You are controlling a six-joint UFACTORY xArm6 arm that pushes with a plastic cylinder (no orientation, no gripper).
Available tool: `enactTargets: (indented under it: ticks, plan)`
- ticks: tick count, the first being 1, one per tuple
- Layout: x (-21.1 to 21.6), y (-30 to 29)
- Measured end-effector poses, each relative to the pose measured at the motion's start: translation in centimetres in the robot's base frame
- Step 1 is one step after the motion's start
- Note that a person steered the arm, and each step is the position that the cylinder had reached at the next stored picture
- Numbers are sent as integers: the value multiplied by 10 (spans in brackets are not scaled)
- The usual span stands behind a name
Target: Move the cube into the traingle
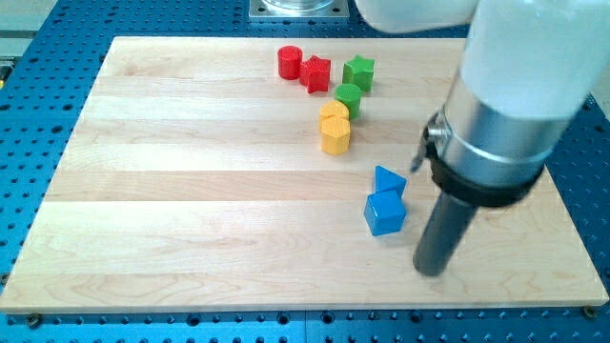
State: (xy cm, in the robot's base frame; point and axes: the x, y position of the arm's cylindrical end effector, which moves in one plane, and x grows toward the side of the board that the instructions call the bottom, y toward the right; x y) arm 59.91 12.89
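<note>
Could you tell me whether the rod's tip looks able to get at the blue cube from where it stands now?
Probably yes: my tip sits just to the view's right of the blue cube, slightly lower, with only bare board between them. The blue triangle touches the cube's upper side.

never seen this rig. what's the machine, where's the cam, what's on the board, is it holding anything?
It is a robot arm that ends in a plain dark rod rather than a claw, so it holds nothing; it only pushes blocks around by sliding my tip along the wooden board. There is one camera, looking down at the board at a slant; where it is mounted is not on record.

On the board, near the view's top: a red cylinder, a red star-like block, a green star-like block, a green round block and two yellow blocks stacked close together. Lower, toward the view's right, the blue cube sits against the blue triangle, just below it. My tip is to the right of the cube and slightly lower, a small gap away.
</note>
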Motion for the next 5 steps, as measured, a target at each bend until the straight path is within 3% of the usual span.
enactTargets:
  ticks: [1, 5]
  plan:
    - [5, -19]
    - [-68, -20]
